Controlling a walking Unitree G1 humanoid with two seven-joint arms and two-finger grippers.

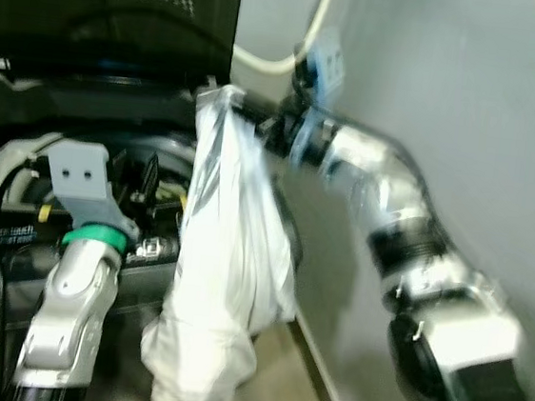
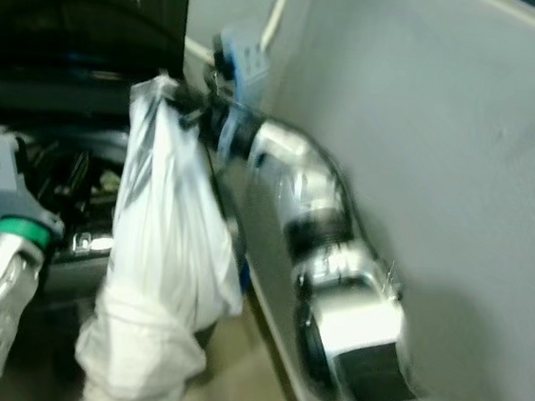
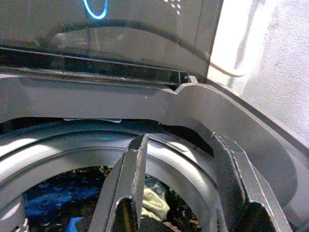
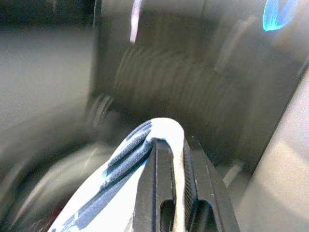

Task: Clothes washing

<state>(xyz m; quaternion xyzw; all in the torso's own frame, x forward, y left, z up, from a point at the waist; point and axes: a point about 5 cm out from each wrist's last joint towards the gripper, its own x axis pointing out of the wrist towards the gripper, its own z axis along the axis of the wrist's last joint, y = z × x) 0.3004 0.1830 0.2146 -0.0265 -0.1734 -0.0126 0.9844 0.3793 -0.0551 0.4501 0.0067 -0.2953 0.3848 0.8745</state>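
A white garment with dark stripes hangs in the air beside the washing machine. My right gripper is shut on the garment's top, up near the machine's raised lid. The right wrist view has the striped cloth pinched between the black fingers. My left gripper is open above the drum opening. Clothes lie deep inside the drum. The garment's lower end bunches well above the floor.
A grey wall runs close along my right arm. A pale hose curves behind the machine at the wall. The machine's dark lid stands up at the back. Floor shows between machine and wall.
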